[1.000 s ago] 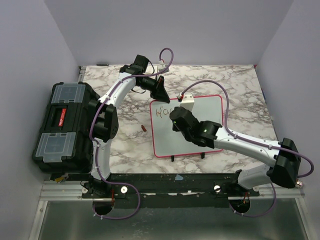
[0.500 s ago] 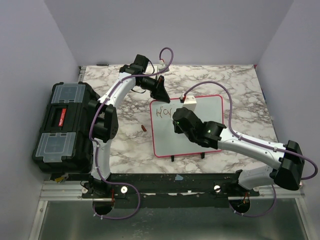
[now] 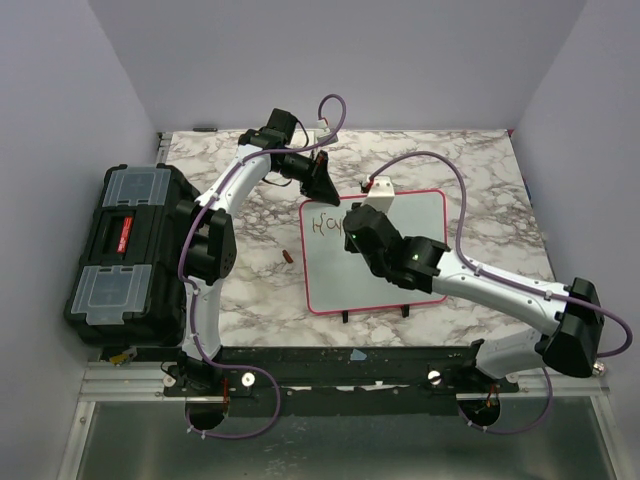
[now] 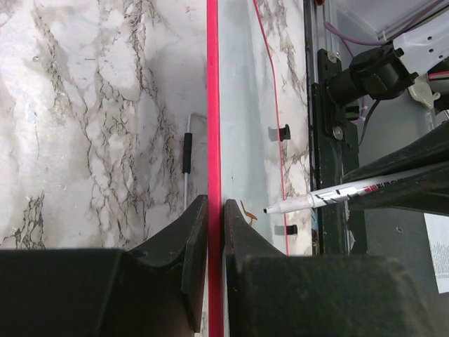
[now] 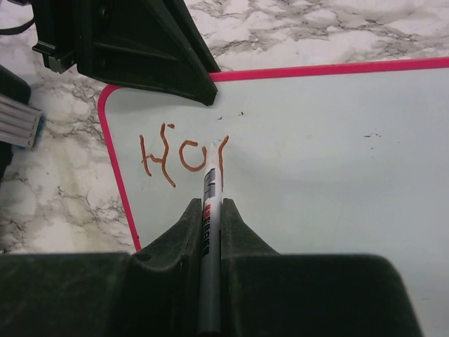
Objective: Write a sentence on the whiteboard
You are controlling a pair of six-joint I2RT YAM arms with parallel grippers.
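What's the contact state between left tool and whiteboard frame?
Touching. In the left wrist view the left tool straddles the whiteboard frame, its fingers pressed against both sides.

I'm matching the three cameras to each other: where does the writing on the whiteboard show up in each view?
Top external: the lettering sits at the far-left corner of the whiteboard.
Left wrist: only a small red-brown stroke shows, low in the centre, just right of the frame.
Right wrist: centre-left, around the tip of the marker.
Shared landmark: the board's pink-red frame, seen in all three views.
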